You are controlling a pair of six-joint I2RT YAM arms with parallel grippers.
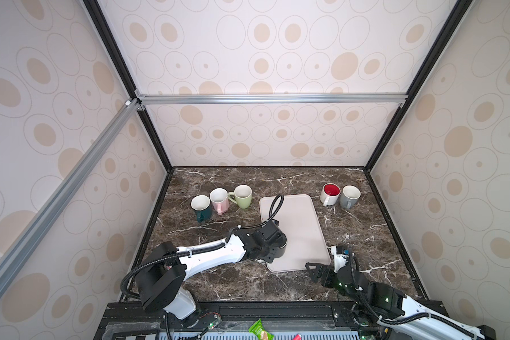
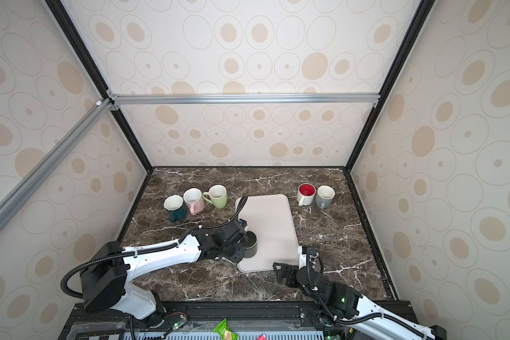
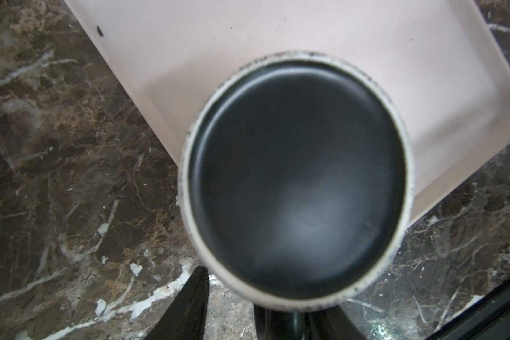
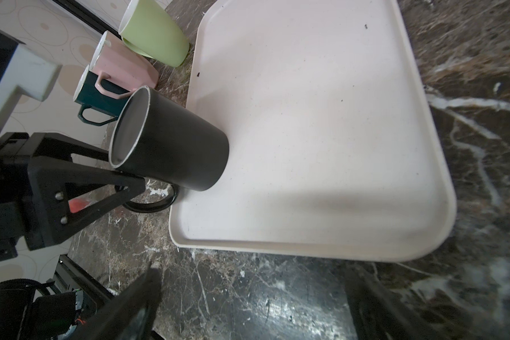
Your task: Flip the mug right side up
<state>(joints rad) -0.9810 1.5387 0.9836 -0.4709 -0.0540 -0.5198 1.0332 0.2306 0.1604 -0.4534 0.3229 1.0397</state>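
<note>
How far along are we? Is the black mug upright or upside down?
Upside down: the black mug stands mouth-down on the tray, its flat base facing up.

Light: bright, even, diffuse
Shadows: soft, on tray (image 4: 321, 147)
Glare: sheen on marble worktop (image 4: 277, 300)
Blur: black mug (image 3: 298, 176) soft, left wrist view
Edges: top views bowed

Teal ceramic mug (image 1: 203, 214), pink ceramic mug (image 1: 220, 200) and light green ceramic mug (image 1: 242, 197) bunched up back left. Red-lined white mug (image 1: 329, 195) next to grey mug (image 1: 349, 197) back right, beige rectangular tray (image 1: 302, 223) in between, all on a brown marble tabletop (image 1: 365, 235).
</note>
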